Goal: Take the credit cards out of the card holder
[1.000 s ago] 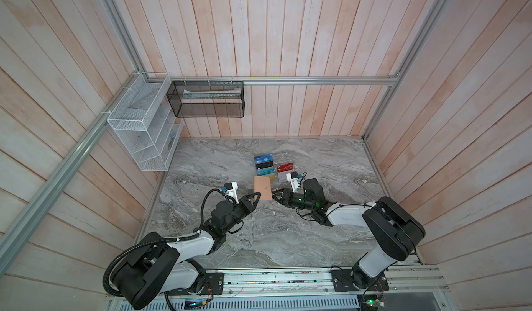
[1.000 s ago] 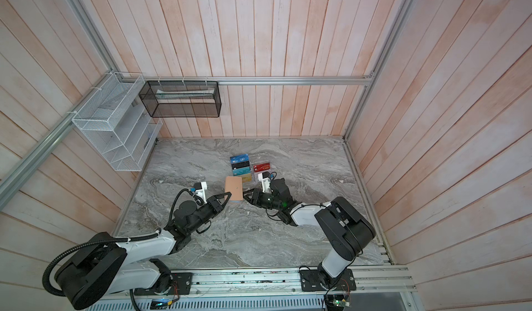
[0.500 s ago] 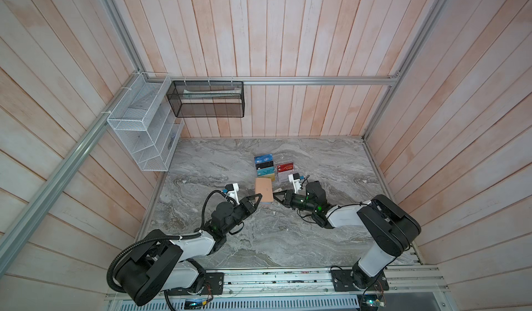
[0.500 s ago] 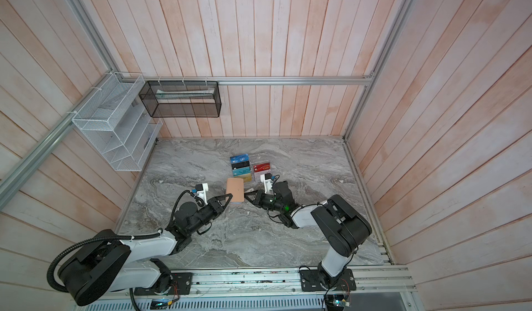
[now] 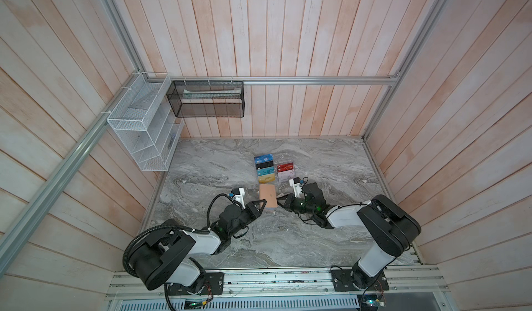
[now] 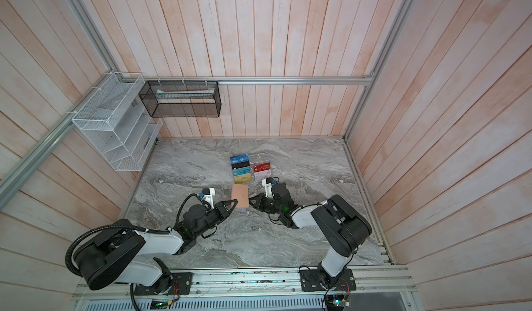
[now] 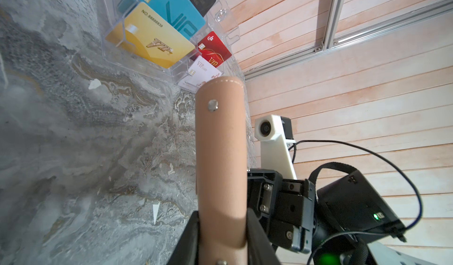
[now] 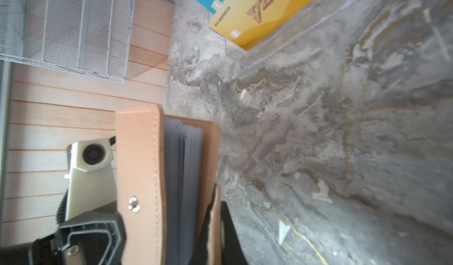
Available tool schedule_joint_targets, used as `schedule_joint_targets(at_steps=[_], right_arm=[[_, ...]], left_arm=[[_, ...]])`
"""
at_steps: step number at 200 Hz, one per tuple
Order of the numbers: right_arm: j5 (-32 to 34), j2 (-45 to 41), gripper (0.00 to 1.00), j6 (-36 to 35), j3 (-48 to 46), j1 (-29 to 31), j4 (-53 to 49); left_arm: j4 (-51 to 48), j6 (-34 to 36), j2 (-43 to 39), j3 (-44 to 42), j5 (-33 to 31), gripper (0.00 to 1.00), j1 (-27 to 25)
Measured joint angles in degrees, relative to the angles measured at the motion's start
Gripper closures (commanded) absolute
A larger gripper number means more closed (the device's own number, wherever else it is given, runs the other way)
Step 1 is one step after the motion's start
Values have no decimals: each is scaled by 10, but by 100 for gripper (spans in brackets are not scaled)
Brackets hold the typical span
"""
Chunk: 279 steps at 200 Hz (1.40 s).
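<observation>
Left wrist view shows the left pincer (image 7: pixel 220 229) clamped on the spine of the tan card holder (image 7: pixel 220 153). Facing it, the right pincer (image 8: pixel 215 217) is pinched tight on a thin tan edge of its cover, beside the grey sleeve pages (image 8: pixel 182 165). In both top views the holder sits between the arms over the counter (image 5: pixel 316 237), just before the clear stand (image 5: pixel 283 160).

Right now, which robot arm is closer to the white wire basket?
Left. The left fingers grip the card holder on the side facing the white wire basket; the right fingers pinch its opposite side, farther away.
</observation>
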Motion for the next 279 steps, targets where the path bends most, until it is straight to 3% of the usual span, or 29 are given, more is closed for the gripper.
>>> schedule_joint_targets(at_steps=[55,92,128,200,224,279], right_arm=[[51,-33,100,-32,-10,0,-64],[78,-37,100,-49,-15,0,-94],[95,-37,100,-61,-15,0,-114],[118,-37,100,-101,-7,5,-170],[146,-38,100,-118,3,3,-195],[183,-36,100,-149,33,1,-236]], left_arm=[[-52,5,43,45,-1,100,-13],[-85,11,71,75,1,88,-20],[-91,11,94,90,7,84,-23],[-115,11,106,99,5,66,-38],[-137,20,106,99,-1,56,-43],[-150,24,106,99,-8,55,-44]])
